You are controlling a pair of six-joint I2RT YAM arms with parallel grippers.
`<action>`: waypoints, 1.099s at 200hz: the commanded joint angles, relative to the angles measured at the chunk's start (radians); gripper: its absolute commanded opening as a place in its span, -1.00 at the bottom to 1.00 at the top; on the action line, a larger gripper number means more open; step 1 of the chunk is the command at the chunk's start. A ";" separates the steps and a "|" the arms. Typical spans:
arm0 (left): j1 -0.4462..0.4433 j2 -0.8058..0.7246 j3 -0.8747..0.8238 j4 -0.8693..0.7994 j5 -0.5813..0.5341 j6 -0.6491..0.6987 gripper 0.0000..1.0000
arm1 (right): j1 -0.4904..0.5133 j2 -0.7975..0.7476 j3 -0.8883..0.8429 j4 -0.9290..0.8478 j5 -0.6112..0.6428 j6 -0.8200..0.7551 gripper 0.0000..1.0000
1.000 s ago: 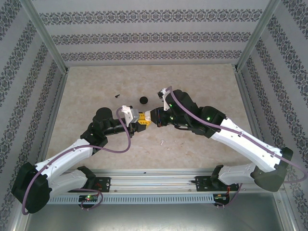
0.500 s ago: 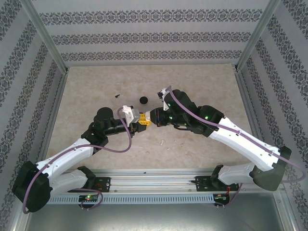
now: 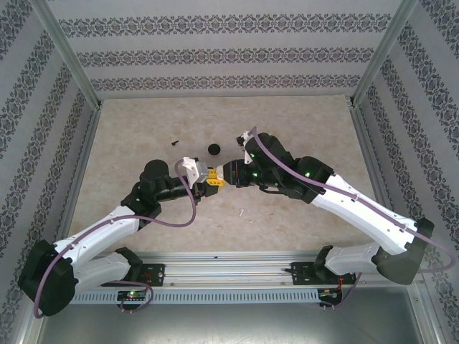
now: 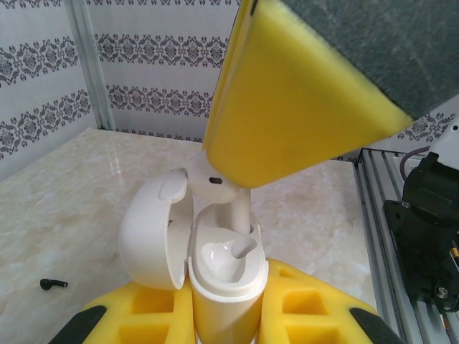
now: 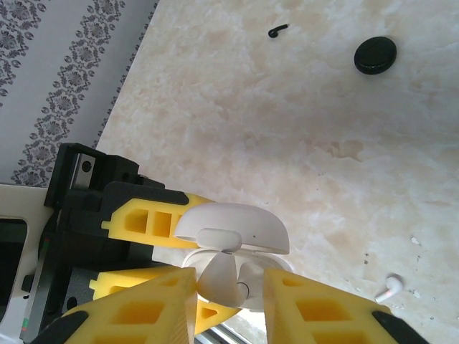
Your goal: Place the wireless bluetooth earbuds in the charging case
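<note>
Charging case [image 4: 224, 276]: lid open, lower centre.
Left jaws: clamped on it.
Right jaws: open around earbud [image 4: 215, 188], stem in case.
Second earbud [image 5: 391, 289]: on surface [image 5: 287, 129].

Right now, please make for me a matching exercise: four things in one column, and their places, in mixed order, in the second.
Things: 1 charging case; 2 earbud at the case; 3 loose earbud; 4 black disc.
Places: a on the table, near side; b in the left gripper, lid open; c on the table, far side; d between the right gripper's open fingers, stem in the case.
Pairs: 1-b; 2-d; 3-a; 4-c.
</note>
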 commanded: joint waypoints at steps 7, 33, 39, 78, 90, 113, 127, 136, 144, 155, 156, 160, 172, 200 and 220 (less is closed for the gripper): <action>-0.008 -0.011 0.027 0.052 0.009 -0.012 -0.74 | -0.020 -0.002 -0.027 -0.009 -0.008 0.009 -0.43; -0.008 -0.013 0.026 0.051 0.007 -0.012 -0.74 | -0.025 -0.002 -0.049 0.025 -0.050 0.005 -0.54; -0.008 -0.012 0.026 0.049 0.009 -0.012 -0.74 | -0.025 -0.004 -0.057 0.035 -0.059 0.003 -0.57; -0.008 -0.012 0.024 0.047 -0.004 -0.013 -0.74 | -0.027 -0.030 -0.098 0.084 -0.079 0.004 -0.67; -0.008 -0.013 0.025 0.048 -0.010 -0.013 -0.74 | -0.027 -0.041 -0.109 0.088 -0.070 0.012 -0.69; -0.008 -0.014 0.026 0.044 -0.019 -0.012 -0.74 | -0.026 -0.059 -0.126 0.097 -0.048 0.033 -0.72; -0.008 -0.012 0.027 0.044 -0.022 -0.012 -0.74 | -0.027 -0.068 -0.136 0.107 -0.036 0.047 -0.73; -0.008 -0.012 0.027 0.044 -0.022 -0.012 -0.74 | -0.027 -0.071 -0.140 0.115 -0.032 0.054 -0.74; -0.008 -0.012 0.027 0.044 -0.023 -0.012 -0.74 | -0.027 -0.071 -0.145 0.124 -0.030 0.063 -0.74; -0.008 -0.012 0.029 0.046 -0.024 -0.012 -0.74 | -0.027 -0.072 -0.151 0.134 -0.031 0.069 -0.75; -0.008 -0.013 0.029 0.046 -0.024 -0.012 -0.74 | -0.027 -0.072 -0.152 0.136 -0.031 0.070 -0.75; -0.008 -0.014 0.030 0.045 -0.026 -0.012 -0.74 | -0.027 -0.072 -0.154 0.140 -0.030 0.073 -0.75; -0.008 -0.014 0.030 0.044 -0.027 -0.012 -0.74 | -0.027 -0.074 -0.163 0.153 -0.030 0.082 -0.75; -0.008 -0.018 0.028 0.047 -0.032 -0.014 -0.74 | -0.027 -0.102 -0.209 0.224 -0.032 0.093 -0.76; -0.008 -0.018 0.025 0.055 -0.032 -0.019 -0.74 | -0.027 -0.130 -0.241 0.269 -0.026 0.094 -0.77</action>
